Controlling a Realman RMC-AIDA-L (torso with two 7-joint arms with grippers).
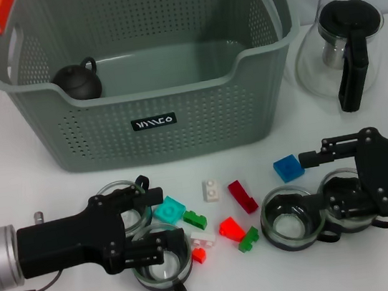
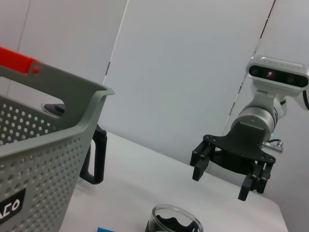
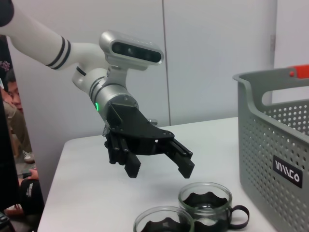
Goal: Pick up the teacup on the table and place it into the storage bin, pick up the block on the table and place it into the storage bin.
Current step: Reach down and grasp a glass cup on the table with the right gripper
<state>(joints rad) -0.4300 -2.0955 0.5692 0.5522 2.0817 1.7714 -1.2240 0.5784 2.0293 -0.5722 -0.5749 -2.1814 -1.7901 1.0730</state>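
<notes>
The grey-green storage bin (image 1: pixel 198 123) stands at the back of the table. Four glass teacups sit in front of it: two on the left (image 1: pixel 120 197) (image 1: pixel 160 267) and two on the right (image 1: pixel 291 222) (image 1: pixel 345 195). My left gripper (image 1: pixel 160 220) hovers open over the left pair, holding nothing; the right wrist view shows the left gripper (image 3: pixel 160 170) raised above those teacups (image 3: pixel 205 200). My right gripper (image 1: pixel 315 197) hangs open above the right pair and also shows in the left wrist view (image 2: pixel 220 183). Several small blocks lie between the arms, among them a blue block (image 1: pixel 287 167) and a cyan block (image 1: pixel 168 210).
A dark teapot (image 1: pixel 76 81) lies inside the bin at its left. A glass pot with a black lid (image 1: pixel 347 51) stands right of the bin. Red (image 1: pixel 242 195), green (image 1: pixel 195 220) and white (image 1: pixel 212 190) blocks are scattered mid-table.
</notes>
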